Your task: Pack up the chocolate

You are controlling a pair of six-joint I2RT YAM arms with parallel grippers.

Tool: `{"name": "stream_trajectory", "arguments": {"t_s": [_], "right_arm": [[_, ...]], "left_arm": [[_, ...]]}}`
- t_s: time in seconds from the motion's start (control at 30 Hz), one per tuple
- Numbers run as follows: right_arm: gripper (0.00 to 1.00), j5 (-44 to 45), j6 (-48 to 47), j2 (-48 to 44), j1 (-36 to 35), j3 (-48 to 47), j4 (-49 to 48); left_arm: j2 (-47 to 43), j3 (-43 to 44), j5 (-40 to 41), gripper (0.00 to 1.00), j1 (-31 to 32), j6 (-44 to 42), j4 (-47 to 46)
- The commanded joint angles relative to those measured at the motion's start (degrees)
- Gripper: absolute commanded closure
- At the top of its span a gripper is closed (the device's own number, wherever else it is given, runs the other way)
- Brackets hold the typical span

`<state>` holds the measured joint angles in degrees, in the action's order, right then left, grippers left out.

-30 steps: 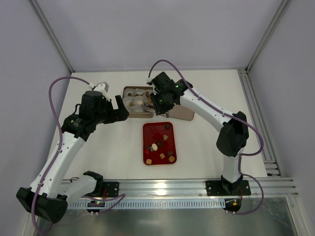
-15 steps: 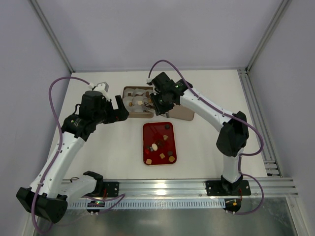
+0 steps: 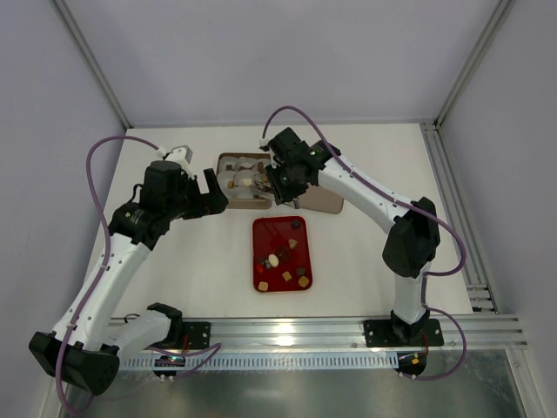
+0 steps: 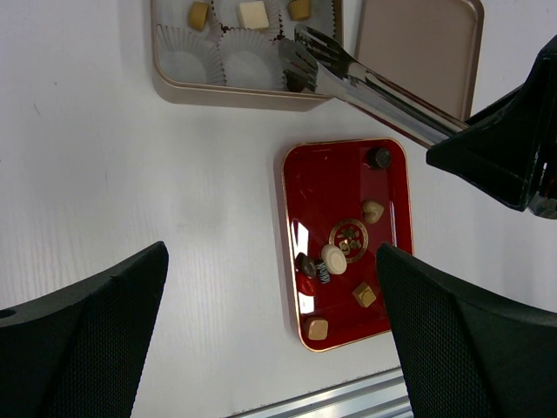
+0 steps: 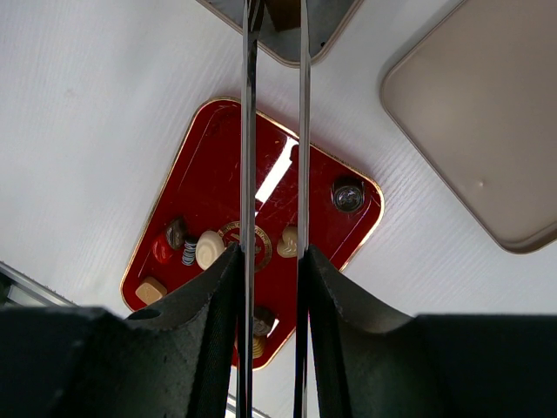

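The red tray [image 3: 265, 233] holds several small chocolates [image 3: 274, 259], dark, tan and cream; it also shows in the left wrist view [image 4: 348, 187] and the right wrist view [image 5: 218, 165]. My right gripper [image 3: 280, 181] [image 5: 274, 287] is shut on metal tongs [image 4: 374, 94] [image 5: 249, 131]. The tong tips reach over the gold box [image 3: 245, 205] [image 4: 235, 96], which holds white paper cups [image 4: 184, 45] and several chocolates [image 4: 253, 14]. A dark brown piece [image 5: 283, 12] sits between the tong tips. My left gripper [image 3: 212, 193] [image 4: 270, 335] is open and empty, hovering left of the box.
The box's gold lid [image 3: 327, 204] [image 4: 418, 48] [image 5: 483, 113] lies right of the box, behind the tray. A metal rail [image 3: 287, 329] runs along the near table edge. Grey walls enclose the white table.
My right gripper with the tongs has stayed in place over the box. The left arm has not moved.
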<state>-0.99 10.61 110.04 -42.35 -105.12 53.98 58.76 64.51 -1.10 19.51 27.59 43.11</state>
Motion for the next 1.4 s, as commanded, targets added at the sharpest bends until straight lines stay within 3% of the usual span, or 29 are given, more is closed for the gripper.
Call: {"name": "stream_trajectory", "arguments": {"t_s": [0.0, 1.37], "right_arm": [[0.63, 0.6, -0.9, -1.0, 0.0, -0.3, -1.3], [0.60, -0.8, -0.7, -2.4, 0.1, -5.3, -1.2]], "left_arm": [[0.1, 1.8, 0.1, 0.00, 0.2, -0.8, -1.5], [0.1, 2.9, 0.3, 0.00, 0.2, -0.6, -1.0]]}}
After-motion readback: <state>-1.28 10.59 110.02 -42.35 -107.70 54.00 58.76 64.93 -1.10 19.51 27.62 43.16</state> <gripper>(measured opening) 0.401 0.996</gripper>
